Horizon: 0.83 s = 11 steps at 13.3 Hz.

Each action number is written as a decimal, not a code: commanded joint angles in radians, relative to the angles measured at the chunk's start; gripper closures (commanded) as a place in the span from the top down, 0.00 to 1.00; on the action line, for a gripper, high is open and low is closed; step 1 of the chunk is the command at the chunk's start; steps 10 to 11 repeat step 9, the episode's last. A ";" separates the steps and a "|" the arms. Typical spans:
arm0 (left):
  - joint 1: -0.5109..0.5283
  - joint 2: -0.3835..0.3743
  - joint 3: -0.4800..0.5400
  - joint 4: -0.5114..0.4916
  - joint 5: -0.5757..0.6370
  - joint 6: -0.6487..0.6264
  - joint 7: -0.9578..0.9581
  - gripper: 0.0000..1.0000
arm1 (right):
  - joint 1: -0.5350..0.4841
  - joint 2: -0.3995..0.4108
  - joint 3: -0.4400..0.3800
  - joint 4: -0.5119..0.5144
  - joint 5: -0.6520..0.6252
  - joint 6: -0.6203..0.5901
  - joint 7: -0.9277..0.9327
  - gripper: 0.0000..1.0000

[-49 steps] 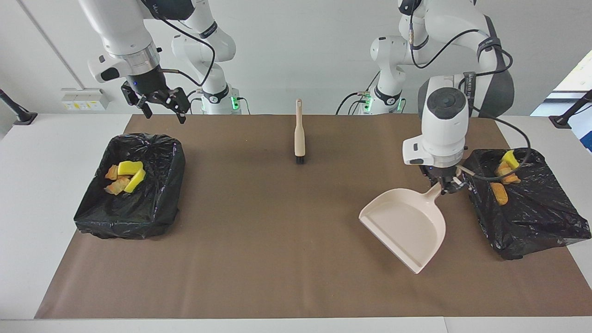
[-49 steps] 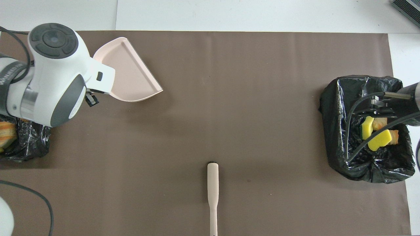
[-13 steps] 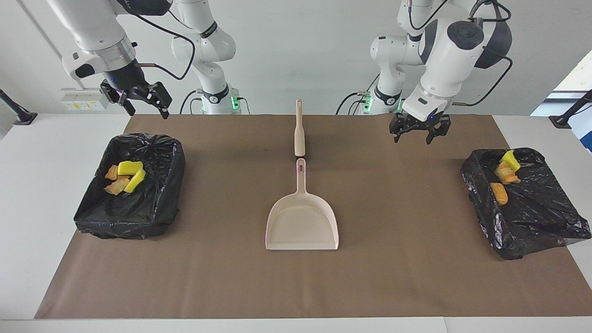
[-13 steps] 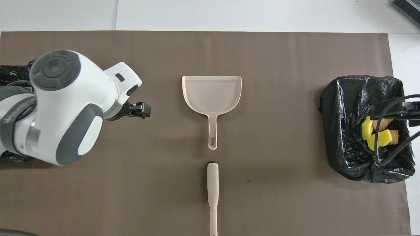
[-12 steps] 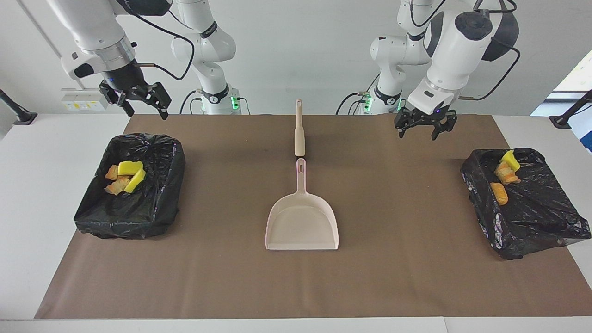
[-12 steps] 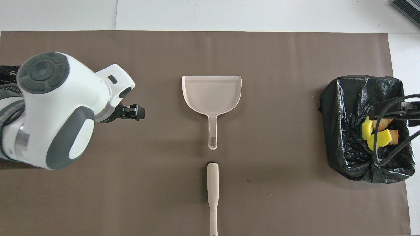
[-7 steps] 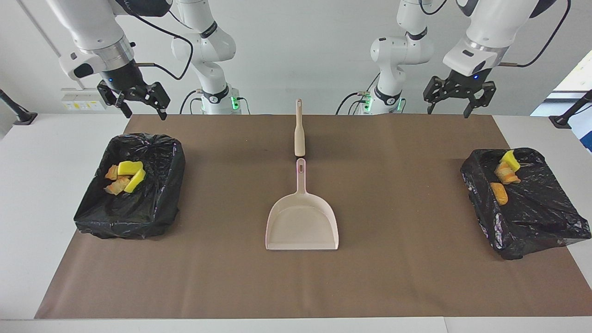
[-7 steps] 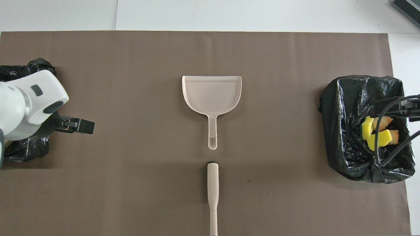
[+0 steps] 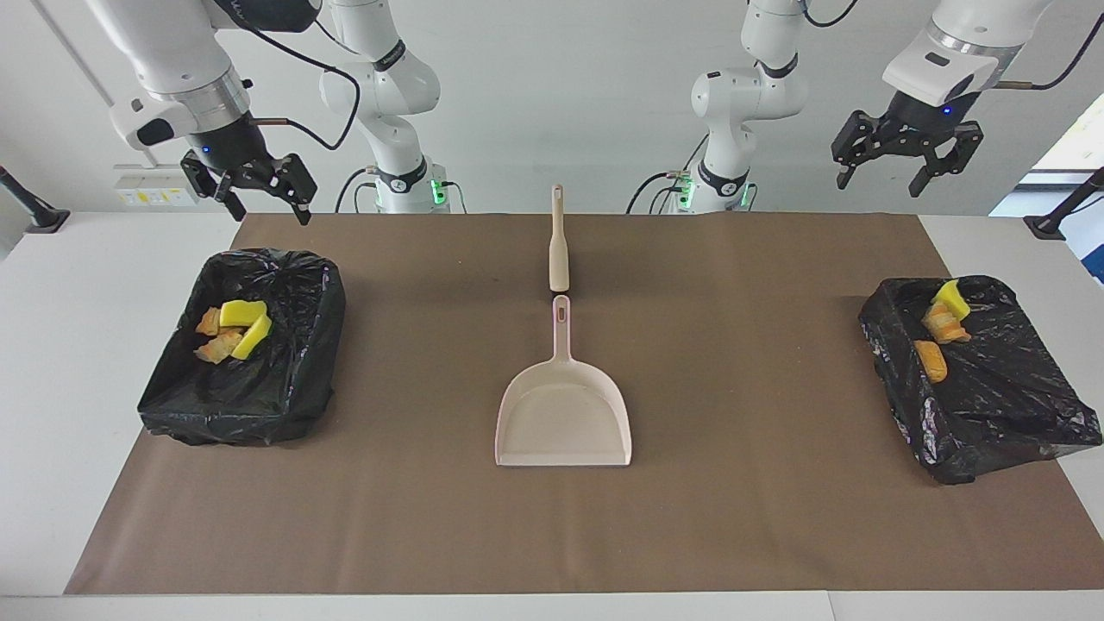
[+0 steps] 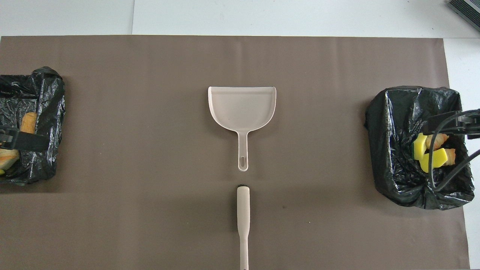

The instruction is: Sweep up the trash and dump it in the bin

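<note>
No legible text, label, brand, number or sign is found in either view. The dustpan (image 9: 563,414), the brush (image 9: 558,244) and the two black bin liners are seen to be unmarked.

Both arms are glossy white, built of rounded segments with black bands at the joints. Black cables loop along them. Each ends in a silver ring, a white wrist block and a black gripper, left gripper (image 9: 908,160) and right gripper (image 9: 247,183), beneath a small blue light. Green lights glow at both bases.
</note>
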<state>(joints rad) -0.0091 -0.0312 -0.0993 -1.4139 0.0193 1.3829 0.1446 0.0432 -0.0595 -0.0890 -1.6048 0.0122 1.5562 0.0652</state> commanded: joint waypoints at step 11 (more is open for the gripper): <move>0.023 -0.006 0.006 -0.002 -0.002 0.001 -0.056 1.00 | -0.011 -0.020 0.003 -0.032 -0.008 0.025 -0.035 1.00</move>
